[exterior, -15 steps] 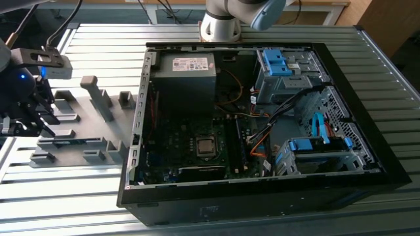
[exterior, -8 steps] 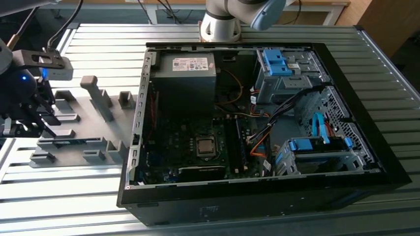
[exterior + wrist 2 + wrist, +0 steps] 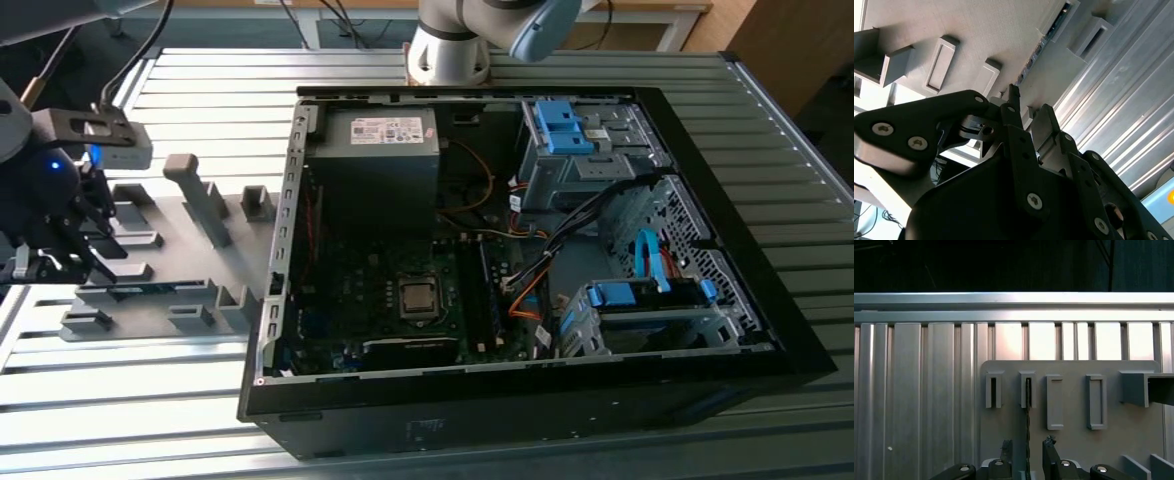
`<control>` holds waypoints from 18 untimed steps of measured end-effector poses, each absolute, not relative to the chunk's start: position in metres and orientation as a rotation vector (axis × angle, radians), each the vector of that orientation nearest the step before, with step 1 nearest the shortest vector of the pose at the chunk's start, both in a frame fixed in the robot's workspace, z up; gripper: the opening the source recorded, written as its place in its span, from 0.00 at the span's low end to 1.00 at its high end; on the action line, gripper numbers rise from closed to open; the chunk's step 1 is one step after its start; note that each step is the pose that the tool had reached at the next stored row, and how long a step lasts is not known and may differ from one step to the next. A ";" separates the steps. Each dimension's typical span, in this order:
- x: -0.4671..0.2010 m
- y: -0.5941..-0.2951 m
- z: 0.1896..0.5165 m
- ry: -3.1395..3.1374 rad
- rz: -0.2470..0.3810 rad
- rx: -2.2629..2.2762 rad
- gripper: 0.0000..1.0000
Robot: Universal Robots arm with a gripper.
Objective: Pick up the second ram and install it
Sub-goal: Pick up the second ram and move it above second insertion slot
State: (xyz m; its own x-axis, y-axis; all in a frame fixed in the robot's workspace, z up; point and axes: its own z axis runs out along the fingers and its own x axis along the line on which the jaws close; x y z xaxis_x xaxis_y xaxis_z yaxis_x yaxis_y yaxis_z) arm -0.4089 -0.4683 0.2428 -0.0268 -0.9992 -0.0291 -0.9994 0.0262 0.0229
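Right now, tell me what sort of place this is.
Probably a robotics lab bench: an open computer case on a slatted metal table, a grey fixture plate beside it, and a robot arm.

- Table [image 3: 240, 70]: silver-grey metal, ribbed in parallel stripes.
- Fixture plate [image 3: 1074, 440]: matt mid-grey.
- Upright blocks [image 3: 200, 195]: the same grey.
- Second ram [image 3: 1028, 410]: seen edge-on, near-black.
- Gripper [image 3: 1027, 447]: black, with silver screw heads.
- Computer case [image 3: 747, 330]: black shell, grey interior.
- Drive brackets [image 3: 561, 125]: bright blue.
- Cables [image 3: 530, 303]: orange.
- Motherboard [image 3: 347, 300]: dark greenish-black.
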 end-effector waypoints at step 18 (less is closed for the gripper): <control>-0.409 -0.468 0.231 2.247 0.057 -2.188 0.37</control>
